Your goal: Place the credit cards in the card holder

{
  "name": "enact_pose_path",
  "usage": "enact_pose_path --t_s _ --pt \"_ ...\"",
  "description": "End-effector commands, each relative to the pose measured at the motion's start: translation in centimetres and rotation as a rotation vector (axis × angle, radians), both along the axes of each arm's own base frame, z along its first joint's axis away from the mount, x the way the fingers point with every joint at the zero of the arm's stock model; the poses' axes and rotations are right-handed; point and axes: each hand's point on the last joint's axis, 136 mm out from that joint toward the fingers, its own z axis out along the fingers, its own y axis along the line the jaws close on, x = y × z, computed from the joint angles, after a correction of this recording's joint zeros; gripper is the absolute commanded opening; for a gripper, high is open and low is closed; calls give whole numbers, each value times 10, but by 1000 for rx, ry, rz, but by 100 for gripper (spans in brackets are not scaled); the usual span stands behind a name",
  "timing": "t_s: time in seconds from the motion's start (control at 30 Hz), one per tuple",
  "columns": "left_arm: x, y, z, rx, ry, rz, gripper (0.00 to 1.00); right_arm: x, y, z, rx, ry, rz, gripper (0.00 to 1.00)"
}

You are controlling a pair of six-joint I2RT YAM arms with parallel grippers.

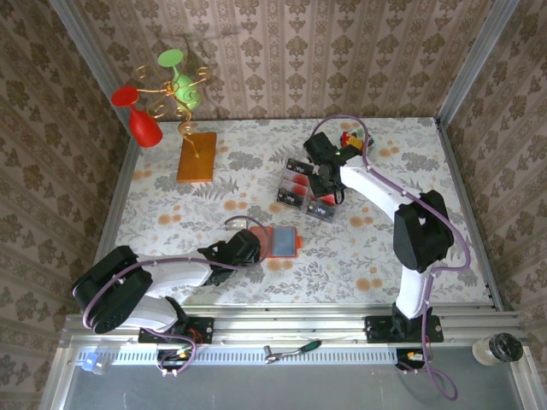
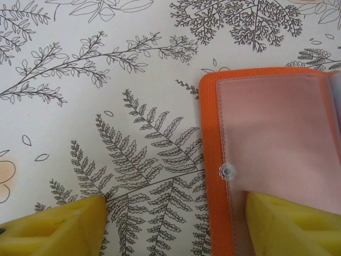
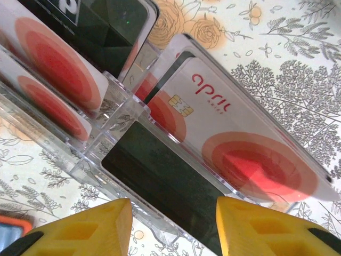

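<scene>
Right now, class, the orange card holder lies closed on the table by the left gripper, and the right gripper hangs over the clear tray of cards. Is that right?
No: the card holder lies open; the top external view shows its grey-blue inside. It is by the left gripper, and the right gripper hangs over the clear tray of credit cards.

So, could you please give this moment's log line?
left gripper: open, straddling card holder edge | right gripper: open, at black credit card

- Small orange-red folding card holder [image 1: 278, 242] lies on floral-print table [image 1: 171, 213], front-centre.
- Clear plastic compartment tray [image 1: 286, 198] behind it, to rt (thin rectangular credit cards [image 3: 234, 138] stand in its slots).
- Orange-brown flat board [image 1: 197, 156] at back left.
</scene>
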Motion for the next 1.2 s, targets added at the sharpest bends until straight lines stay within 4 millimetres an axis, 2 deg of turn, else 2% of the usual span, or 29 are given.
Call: enact_pose_path --t_s 0.0,0.2,0.43,0.8,1.0,1.17 --pt "1 -3 2 -12 -6 11 71 0 -4 -7 -65 23 20 45" --pt "0 -2 2 -12 -5 10 71 7 -7 -9 -80 21 9 33" --pt "0 -2 2 -14 -5 10 71 12 -8 -2 -75 1 -2 31" --pt "0 -3 2 -19 -7 12 71 16 -18 1 -93 -8 -23 7" --pt "0 -2 2 -18 -6 11 71 16 -22 2 -106 -12 -26 2" --pt "0 -2 3 -19 -8 11 71 16 -14 13 -59 -31 2 0"
